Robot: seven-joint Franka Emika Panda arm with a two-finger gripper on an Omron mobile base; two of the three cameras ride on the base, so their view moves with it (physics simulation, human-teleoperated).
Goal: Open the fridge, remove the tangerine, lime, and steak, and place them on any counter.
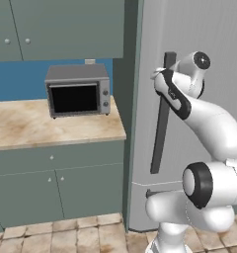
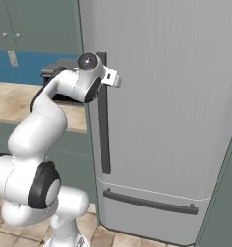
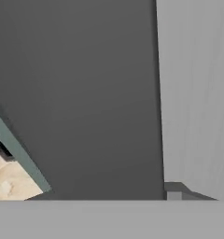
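Fridge (image 2: 176,106) is seen shut, door flush; it is taken as the landmark. The lower drawer's horizontal handle (image 2: 149,202) is seen near the fridge's base.

The long dark bar handle (image 2: 103,130) is mounted upright along the fridge door's left edge. The gripper (image 2: 107,76) is placed at the upper end of that handle, with the wrist pressed up against the door. In the hand view the handle (image 3: 86,102) is shown as a broad dark band very close to the camera, with pale door surface (image 3: 198,93) beside it. The fingertips are hidden by the wrist in both base views and cut off in the hand view, so it cannot be told whether the gripper is clamped on the bar or merely beside it.

Left of the fridge, the bench (image 1: 36,126) is seen with a small grey microwave (image 1: 78,90) standing on it, close to the fridge side. Grey-green upper cabinets (image 1: 56,27) are hung above the microwave, lower cabinets (image 1: 56,183) with round knobs below. A blue wall strip (image 1: 17,81) is seen behind the bench. A wall outlet (image 2: 12,58) is visible on it.

No readable writing is made out on the fridge or microwave.
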